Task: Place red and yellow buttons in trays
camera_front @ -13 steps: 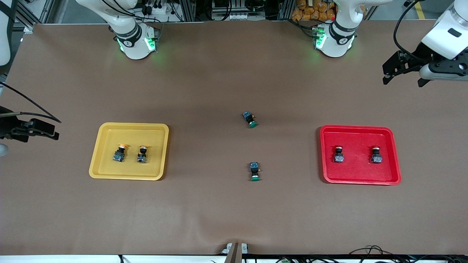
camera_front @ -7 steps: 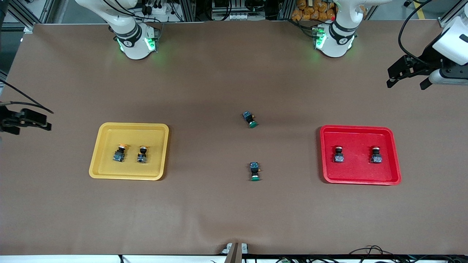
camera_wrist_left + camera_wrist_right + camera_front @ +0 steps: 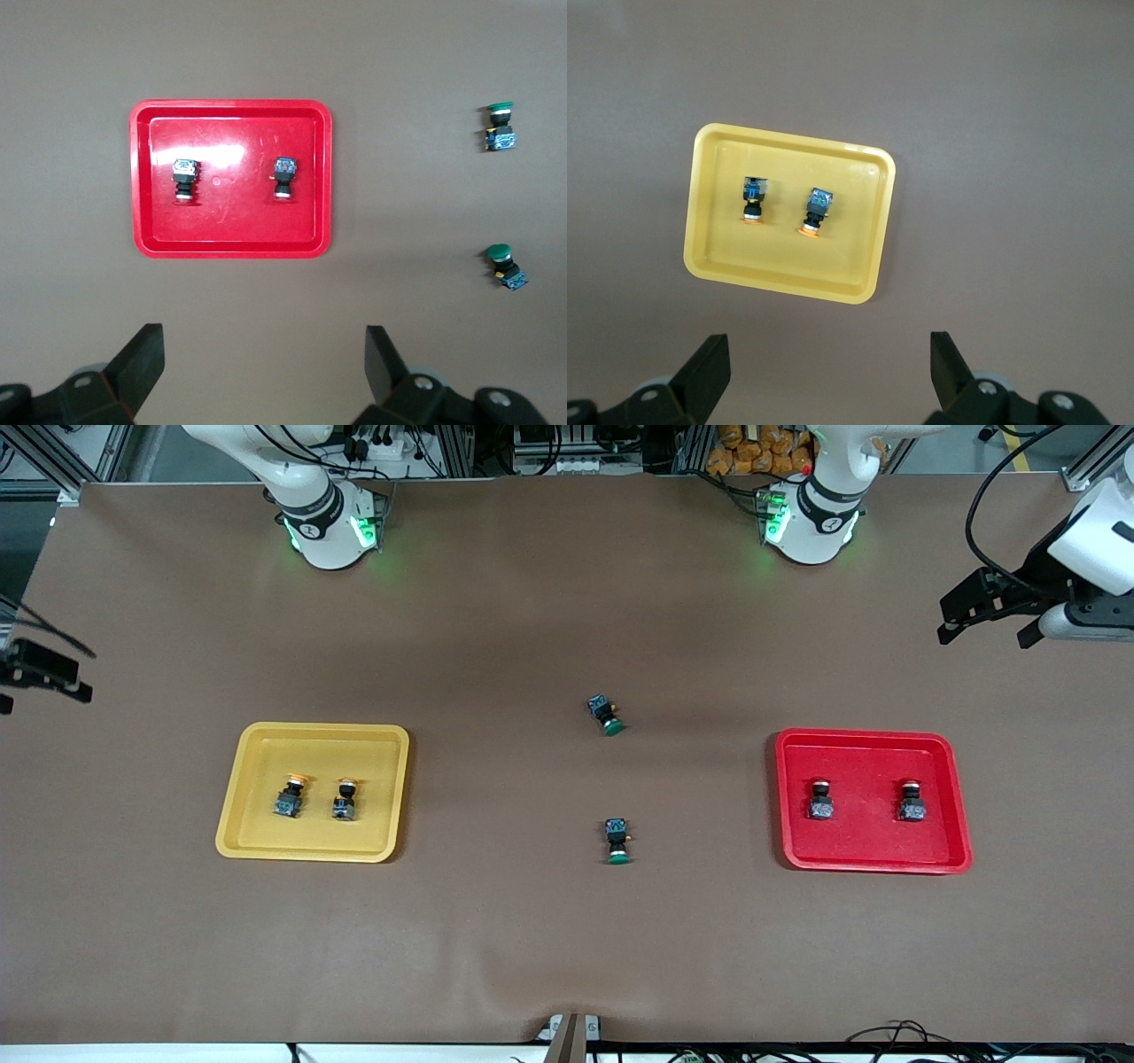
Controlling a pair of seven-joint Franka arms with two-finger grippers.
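Note:
The yellow tray (image 3: 372,762) holds two yellow-capped buttons (image 3: 292,795) (image 3: 345,799), side by side. The red tray (image 3: 864,753) holds two red-capped buttons (image 3: 821,800) (image 3: 911,801). My left gripper (image 3: 988,631) is open and empty, up in the air over the table's edge at the left arm's end. Its wrist view shows the red tray (image 3: 230,221) and both red buttons (image 3: 183,179) (image 3: 283,177). My right gripper (image 3: 44,677) is open and empty over the table's edge at the right arm's end. Its wrist view shows the yellow tray (image 3: 850,248) and both yellow buttons (image 3: 753,201) (image 3: 815,211).
Two green-capped buttons lie on their sides on the brown mat between the trays, one (image 3: 607,714) farther from the front camera than the other (image 3: 617,841). They also show in the left wrist view (image 3: 499,127) (image 3: 505,266).
The right gripper has drawn back toward the table's edge at its end. The left gripper has shifted a little outward. Buttons and trays have not moved.

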